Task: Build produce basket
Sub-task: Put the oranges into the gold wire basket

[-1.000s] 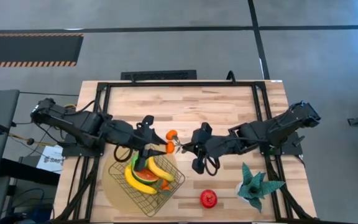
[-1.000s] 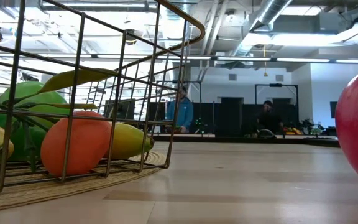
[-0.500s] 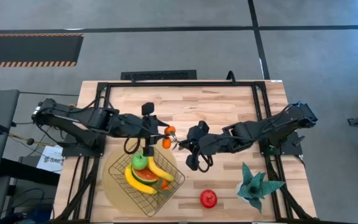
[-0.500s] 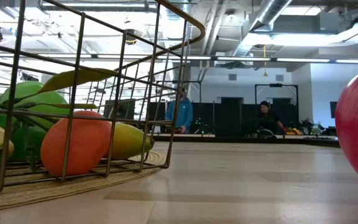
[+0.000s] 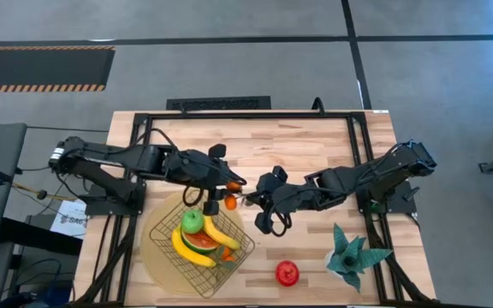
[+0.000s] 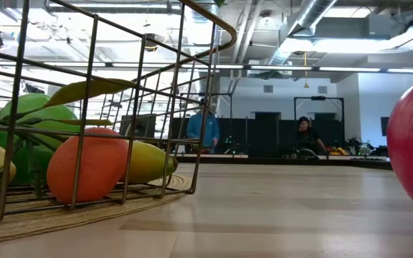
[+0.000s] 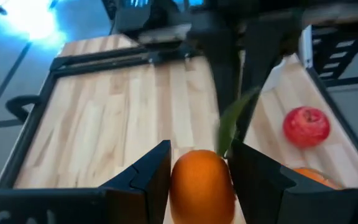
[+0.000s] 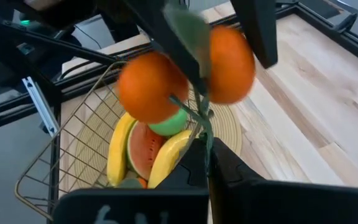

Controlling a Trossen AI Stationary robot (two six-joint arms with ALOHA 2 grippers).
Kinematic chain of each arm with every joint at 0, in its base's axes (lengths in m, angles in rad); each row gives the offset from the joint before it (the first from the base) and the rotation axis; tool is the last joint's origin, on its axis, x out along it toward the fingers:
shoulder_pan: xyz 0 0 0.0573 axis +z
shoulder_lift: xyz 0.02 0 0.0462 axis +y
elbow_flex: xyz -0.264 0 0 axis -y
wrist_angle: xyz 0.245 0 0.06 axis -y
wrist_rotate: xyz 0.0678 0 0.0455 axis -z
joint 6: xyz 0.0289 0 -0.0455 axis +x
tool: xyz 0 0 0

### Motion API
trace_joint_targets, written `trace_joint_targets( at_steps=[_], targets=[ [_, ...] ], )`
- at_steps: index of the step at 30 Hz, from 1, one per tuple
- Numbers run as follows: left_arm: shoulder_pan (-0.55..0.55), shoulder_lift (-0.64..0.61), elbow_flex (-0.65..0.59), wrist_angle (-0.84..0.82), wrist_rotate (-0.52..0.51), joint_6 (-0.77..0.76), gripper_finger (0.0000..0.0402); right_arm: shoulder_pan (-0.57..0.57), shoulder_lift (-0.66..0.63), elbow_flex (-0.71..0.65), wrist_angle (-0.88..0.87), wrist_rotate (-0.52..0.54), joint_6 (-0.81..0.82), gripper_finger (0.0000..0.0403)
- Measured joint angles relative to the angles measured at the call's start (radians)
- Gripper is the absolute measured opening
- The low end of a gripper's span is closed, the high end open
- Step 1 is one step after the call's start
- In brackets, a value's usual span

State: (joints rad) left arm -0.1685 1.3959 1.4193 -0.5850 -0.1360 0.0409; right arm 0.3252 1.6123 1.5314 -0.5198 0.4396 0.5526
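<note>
The left gripper (image 7: 199, 167) holds an orange (image 7: 201, 181) well above the table near the basket's (image 5: 240, 249) far rim. The right gripper (image 8: 206, 163) pinches the leafy stem of a 2nd orange (image 8: 151, 86) beside it. Best to part them slowly, or the leaves may snag. Then carry each over the basket, low, before letting go. Bananas (image 5: 220, 232) and apple (image 5: 193, 222) are already inside; the red fruit (image 5: 287, 273) waits on the table.

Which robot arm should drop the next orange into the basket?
Probably the left. The left gripper holds an orange, beside the basket rim. The right gripper pinches the other orange's leaf stem and sits farther from the basket.
</note>
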Motion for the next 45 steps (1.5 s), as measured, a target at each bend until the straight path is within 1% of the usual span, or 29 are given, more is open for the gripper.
trace_joint_targets(
  at_steps=[5, 9, 11, 15, 22, 25, 28, 31, 33, 37, 39, 41, 45],
  targets=[
    [-0.001, -0.001, 0.0, 0.021, 0.035, 0.001, 0.0144, 0.0, 0.0, 0.0, -0.003, 0.001, 0.005, 0.0],
    [-0.001, -0.001, 0.0, 0.005, 0.026, -0.004, 0.0138, 0.0, 0.0, 0.0, -0.002, 0.003, 0.007, 0.0],
    [-0.001, 0.01, 0.001, 0.0, 0.024, -0.004, 0.0121, 0.0, 0.0, 0.0, -0.006, 0.003, 0.007, 0.0],
    [-0.011, 0.016, 0.001, -0.004, 0.029, 0.014, 0.0062, 0.0, 0.001, -0.001, -0.007, 0.003, 0.007, 0.0],
    [-0.016, 0.021, 0.001, 0.0, -0.001, 0.026, 0.0062, 0.011, 0.0, -0.001, -0.013, 0.007, 0.008, 0.0],
    [-0.016, 0.022, 0.001, 0.001, -0.006, 0.026, 0.0062, 0.011, 0.0, -0.001, -0.013, 0.0, 0.023, 0.0007],
    [-0.016, 0.022, 0.001, -0.004, -0.006, 0.021, 0.0062, 0.007, 0.001, 0.008, -0.007, -0.016, 0.025, 0.0028],
    [-0.016, 0.021, 0.001, -0.012, -0.006, 0.018, 0.0062, 0.006, 0.001, 0.057, 0.001, -0.019, -0.005, 0.0062],
    [-0.016, 0.022, 0.001, -0.037, -0.008, 0.016, 0.0062, 0.006, 0.0, 0.103, 0.005, -0.032, -0.04, 0.0087],
    [-0.015, 0.023, 0.0, -0.053, -0.019, 0.001, 0.0062, 0.007, -0.001, 0.224, -0.045, -0.068, -0.134, 0.0134],
    [-0.016, 0.023, 0.0, -0.063, -0.028, -0.005, 0.0062, 0.007, -0.002, 0.277, -0.102, -0.071, -0.18, 0.0155],
    [-0.022, 0.023, 0.0, -0.082, -0.025, -0.026, 0.0062, 0.004, -0.001, 0.333, -0.197, -0.068, -0.192, 0.0172],
    [-0.067, 0.023, 0.0, -0.186, -0.008, -0.113, 0.0061, -0.01, -0.002, 0.455, -0.424, 0.007, -0.18, 0.0191]
  ],
)
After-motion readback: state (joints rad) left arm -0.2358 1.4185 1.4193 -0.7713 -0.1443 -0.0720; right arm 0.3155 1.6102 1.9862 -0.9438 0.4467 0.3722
